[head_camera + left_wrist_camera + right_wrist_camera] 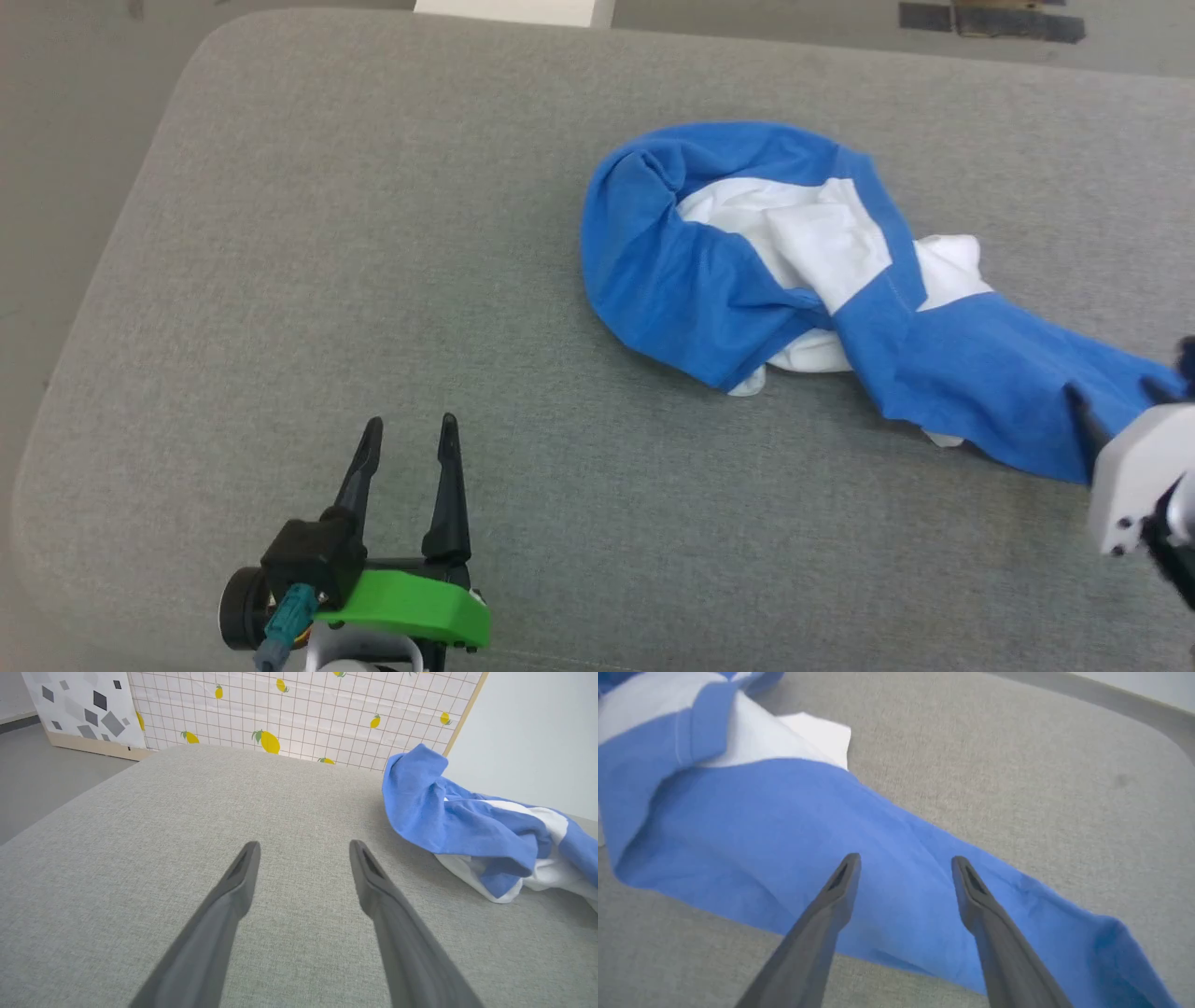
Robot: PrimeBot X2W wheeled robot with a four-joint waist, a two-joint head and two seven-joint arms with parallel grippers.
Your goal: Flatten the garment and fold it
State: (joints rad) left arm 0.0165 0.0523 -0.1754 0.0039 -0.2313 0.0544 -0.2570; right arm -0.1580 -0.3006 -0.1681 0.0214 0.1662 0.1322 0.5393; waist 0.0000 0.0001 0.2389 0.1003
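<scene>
By my reading you are at the very start. The garment [709, 280] is a crumpled heap, with nothing flattened and no fold made, so all the spreading and folding is yet to do.

Nearest you, by the near edge of the grey padded table [373, 233], your left gripper [411, 425] has its fingers spread and nothing between them, with bare table under it. The garment lies well apart from it, ahead and off to its right.

At the near right, your right gripper [906, 858] also has its fingers parted and grips nothing. Its tips are poised over one blue sleeve [738, 849], which runs out of the heap toward the table's near right side as a long tongue. The tips do not touch the cloth.

Further in, right of the table's middle, the other blue part curls in a loop around the bunched white body [812, 233]. The hem and neckband are not to be made out.

Beyond the far edge, the left wrist view shows a lemon-patterned screen [303, 709].
</scene>
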